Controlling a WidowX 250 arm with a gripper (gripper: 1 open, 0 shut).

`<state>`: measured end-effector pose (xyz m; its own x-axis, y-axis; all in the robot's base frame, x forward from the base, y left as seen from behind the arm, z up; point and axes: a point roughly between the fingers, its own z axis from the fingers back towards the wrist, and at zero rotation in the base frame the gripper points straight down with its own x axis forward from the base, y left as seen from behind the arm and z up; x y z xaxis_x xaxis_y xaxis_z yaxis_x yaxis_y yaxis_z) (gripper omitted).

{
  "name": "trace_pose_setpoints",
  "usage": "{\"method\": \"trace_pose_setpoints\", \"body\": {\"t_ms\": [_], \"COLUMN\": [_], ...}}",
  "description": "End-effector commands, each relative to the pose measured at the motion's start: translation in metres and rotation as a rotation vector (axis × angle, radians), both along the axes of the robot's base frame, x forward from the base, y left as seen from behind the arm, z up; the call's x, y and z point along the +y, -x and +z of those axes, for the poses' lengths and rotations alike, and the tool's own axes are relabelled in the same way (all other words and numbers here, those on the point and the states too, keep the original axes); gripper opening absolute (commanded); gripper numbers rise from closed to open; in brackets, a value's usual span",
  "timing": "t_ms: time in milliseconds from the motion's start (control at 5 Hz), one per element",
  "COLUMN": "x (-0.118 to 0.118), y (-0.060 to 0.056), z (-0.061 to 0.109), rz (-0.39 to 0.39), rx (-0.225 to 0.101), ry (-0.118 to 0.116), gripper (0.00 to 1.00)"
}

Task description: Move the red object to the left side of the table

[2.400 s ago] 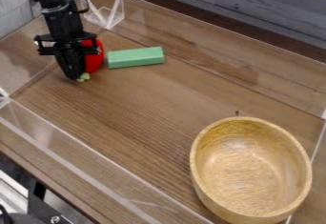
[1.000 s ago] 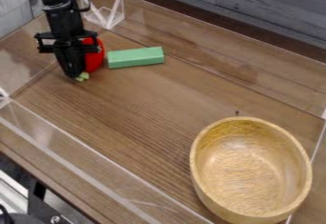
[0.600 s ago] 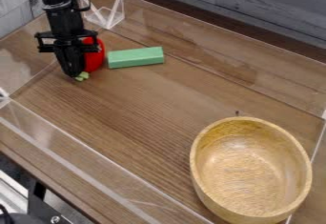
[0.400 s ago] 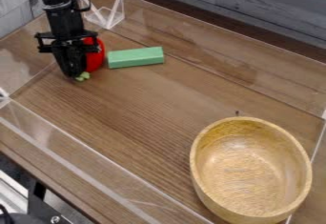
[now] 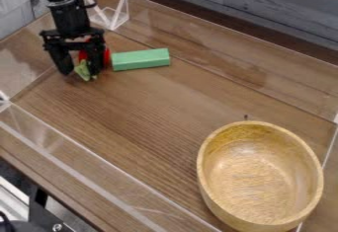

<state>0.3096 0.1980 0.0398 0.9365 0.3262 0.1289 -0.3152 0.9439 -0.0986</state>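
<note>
A brown wood-grain desk (image 5: 158,117) ringed by low clear walls fills the view. At its far left the tool (image 5: 74,64) points down with its jaws spread apart, gripping nothing; the red object (image 5: 87,63) lies on the desk directly between them, so a straight lift would clear it. Just right lies a green block (image 5: 140,59), and a wooden bowl (image 5: 260,175) sits well apart at lower right.

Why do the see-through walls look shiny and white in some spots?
In the camera view, light bounces off the clear walls, leaving pale streaks of glare; the table has a soft sheen too. The bowl looks sharp, while the red object is partly hidden between the open gripper fingers, so it is hard to see.
</note>
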Motion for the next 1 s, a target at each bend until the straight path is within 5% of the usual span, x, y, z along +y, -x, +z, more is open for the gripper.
{"method": "trace_pose_setpoints", "body": {"t_ms": [0,400,600,800], "x": [-0.002,-0.021,-0.040,-0.035], "y": [-0.016,-0.026,-0.031,-0.033], "z": [0.056,0.106,0.112,0.103], "rz": [-0.034,-0.095,-0.145,-0.144], "rx": [-0.118,-0.192,-0.191,-0.182], "ry": [-0.041,-0.024,-0.004,-0.012], "gripper": [1.00,1.00,1.00,1.00]}}
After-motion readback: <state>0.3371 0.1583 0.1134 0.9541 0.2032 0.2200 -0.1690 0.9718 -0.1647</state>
